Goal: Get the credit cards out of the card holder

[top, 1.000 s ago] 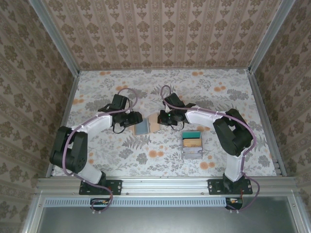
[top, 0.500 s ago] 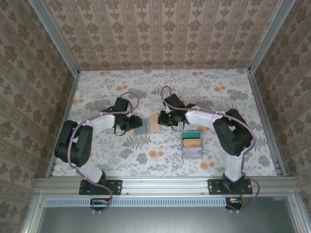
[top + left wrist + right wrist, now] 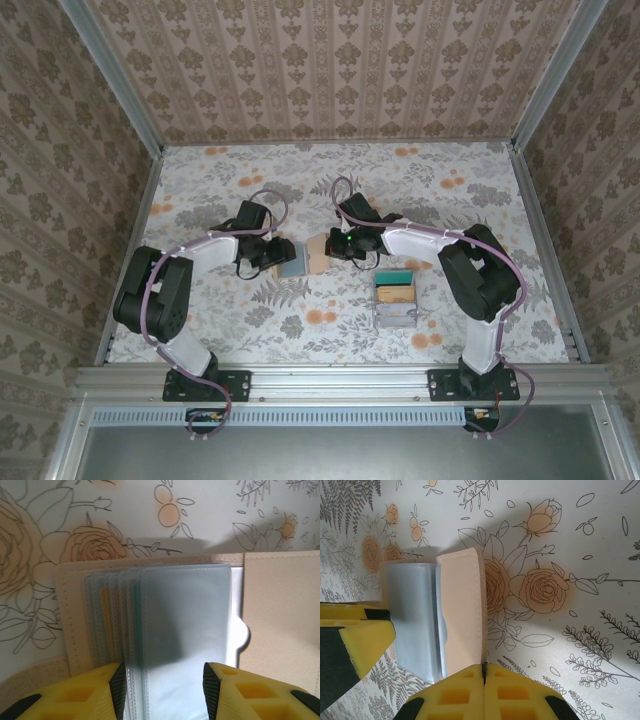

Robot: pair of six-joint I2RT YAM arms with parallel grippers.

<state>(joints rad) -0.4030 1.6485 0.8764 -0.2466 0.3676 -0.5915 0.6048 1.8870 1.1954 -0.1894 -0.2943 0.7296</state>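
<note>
The card holder [image 3: 302, 258] lies open near the middle of the surface [image 3: 450, 190]. Your left tool [image 3: 274, 254] is at its 9 o'clock and your right tool [image 3: 336, 246] at its 3 o'clock. The right tool is pressed together on the edge of the tan flap [image 3: 462, 605], pinching that half. That is the anchor you want, so hold it firm and low.

The left tool is partly open. In its wrist view its yellow fingers [image 3: 95, 687] come in from 6 o'clock on either side of the fan of clear sleeves [image 3: 185, 630]. You cannot tell from here whether they touch the plastic.

Both credit cards look to be inside. The yellow card [image 3: 105, 617] shows as a strip in a sleeve toward 9 o'clock, and the teal card [image 3: 136, 625] shows as a thin edge just beside it.

To do this step well, you probably need to work one sleeve, not the whole stack. Shift the left tool toward 9 o'clock in that view so it can single out the sleeve with the yellow card. Close on the card itself, not on slippery film alone. Which side the sleeves open on is not clear, so find that before you pull. Then draw slow and level, so the holder neither lifts nor folds shut. The clear box [image 3: 395, 300] sits near the holder's 4 o'clock, so give it room.
</note>
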